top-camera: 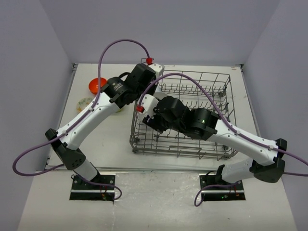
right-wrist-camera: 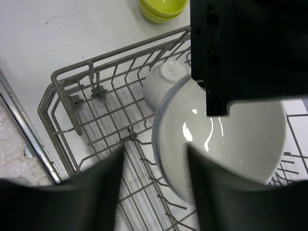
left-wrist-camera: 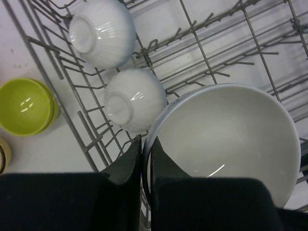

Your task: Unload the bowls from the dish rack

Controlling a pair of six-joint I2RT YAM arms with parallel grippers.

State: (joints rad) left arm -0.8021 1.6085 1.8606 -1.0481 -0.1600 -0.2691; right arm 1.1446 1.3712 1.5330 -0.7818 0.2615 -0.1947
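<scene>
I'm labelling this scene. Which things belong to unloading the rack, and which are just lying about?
Job:
dish rack
large white bowl, pinched at its rim by the left gripper
two small white bowls upturned in the rack
lime-green bowls, orange-red bowl and cream patterned bowl on the table

Lying about:
nothing loose; only the purple cables

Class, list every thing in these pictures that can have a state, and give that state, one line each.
Left tool, shut on big bowl rim.
Right tool, open.
Big bowl, tilted, gripped by its rim.
Nearer small bowl, upside down in rack.
Farther small bowl, upside down in rack.
Green bowls, stacked upright outside rack.
</scene>
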